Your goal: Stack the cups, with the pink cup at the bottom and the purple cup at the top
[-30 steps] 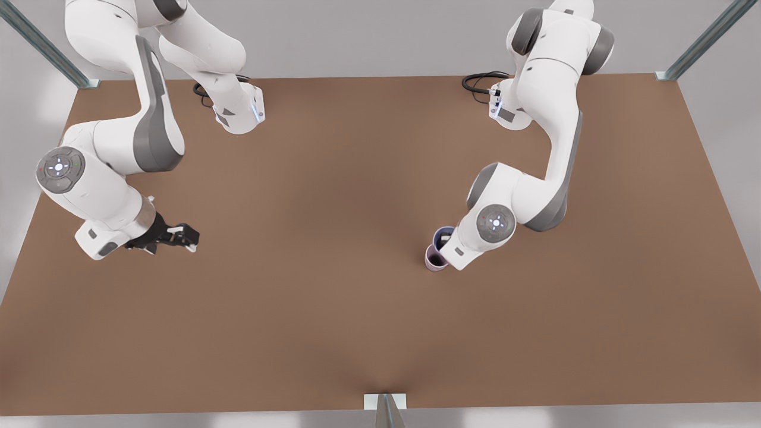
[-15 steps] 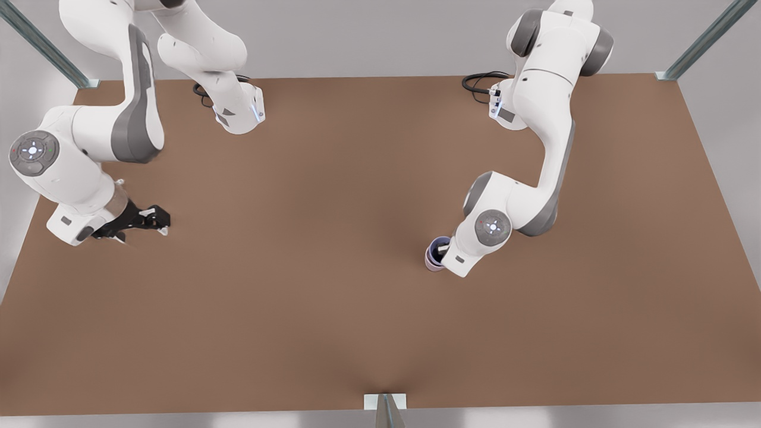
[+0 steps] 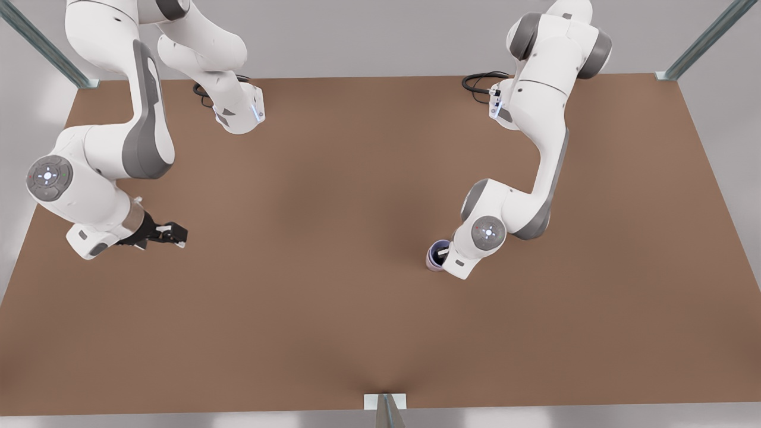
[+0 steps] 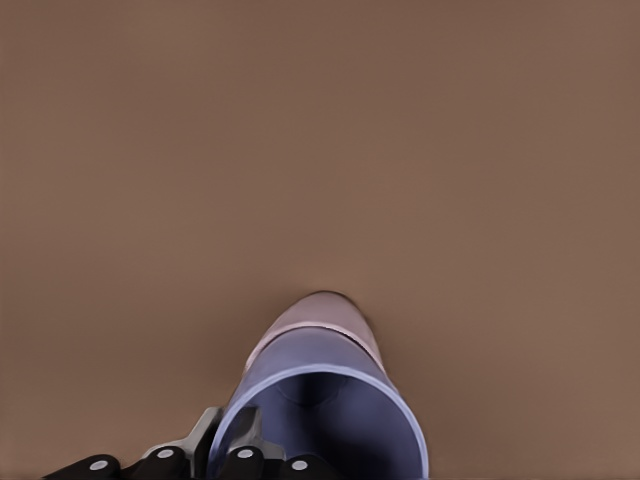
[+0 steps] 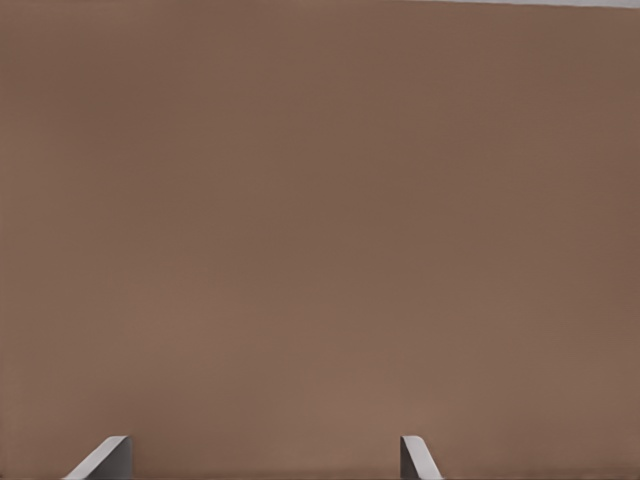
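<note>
Right gripper (image 3: pixel 178 233): front view's left edge, above bare table (image 3: pixel 309 309), fingers spread, holding nothing; waits.
Purple cup (image 3: pixel 438 248): right of centre, nested in pink cup (image 3: pixel 432 266).
Left gripper (image 4: pixel 225 462): at purple cup's rim, wrist hides it; grip unclear.

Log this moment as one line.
purple cup nested in pink cup | left claw at purple rim | right claw open, waiting

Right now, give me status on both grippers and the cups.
Left gripper at purple cup, nested in pink cup. Right gripper open, waiting apart. Nothing in the way.
</note>
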Robot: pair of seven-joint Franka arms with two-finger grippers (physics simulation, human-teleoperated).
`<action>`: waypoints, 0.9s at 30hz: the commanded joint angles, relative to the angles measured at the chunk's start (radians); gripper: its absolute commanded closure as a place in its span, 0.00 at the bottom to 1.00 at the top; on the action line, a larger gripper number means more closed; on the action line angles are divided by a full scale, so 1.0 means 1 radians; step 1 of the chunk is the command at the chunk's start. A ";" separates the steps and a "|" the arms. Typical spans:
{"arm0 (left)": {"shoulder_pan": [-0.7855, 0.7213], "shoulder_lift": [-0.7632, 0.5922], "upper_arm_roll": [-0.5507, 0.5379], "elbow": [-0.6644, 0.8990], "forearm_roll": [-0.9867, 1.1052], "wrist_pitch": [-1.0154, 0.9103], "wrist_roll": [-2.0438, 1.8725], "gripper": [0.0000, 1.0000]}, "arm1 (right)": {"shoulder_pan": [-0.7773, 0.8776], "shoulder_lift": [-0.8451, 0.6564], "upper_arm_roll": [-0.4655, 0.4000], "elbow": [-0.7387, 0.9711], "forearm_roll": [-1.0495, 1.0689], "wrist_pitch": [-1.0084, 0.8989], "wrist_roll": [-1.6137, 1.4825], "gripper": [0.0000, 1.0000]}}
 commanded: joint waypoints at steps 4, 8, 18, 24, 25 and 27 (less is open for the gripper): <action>-0.001 -0.002 -0.001 -0.005 0.012 0.020 -0.046 0.00 | 0.000 0.002 0.000 0.000 0.004 -0.002 0.153 0.00; -0.001 -0.015 -0.001 -0.005 0.011 0.002 -0.044 0.00 | -0.002 0.004 0.000 0.000 0.005 -0.006 0.136 0.00; 0.071 -0.170 0.061 0.103 0.007 -0.385 0.104 0.01 | -0.002 0.004 0.000 0.000 0.005 -0.007 0.132 0.00; 0.252 -0.368 0.108 0.104 0.132 -0.595 0.730 0.00 | -0.004 0.004 0.000 0.000 0.007 -0.007 0.129 0.00; 0.255 -0.370 0.111 0.104 0.132 -0.597 0.730 0.00 | -0.002 0.004 0.000 0.000 0.005 -0.007 0.129 0.00; 0.259 -0.353 0.124 0.116 0.133 -0.611 0.735 0.00 | -0.004 0.004 0.000 0.000 0.007 -0.009 0.129 0.00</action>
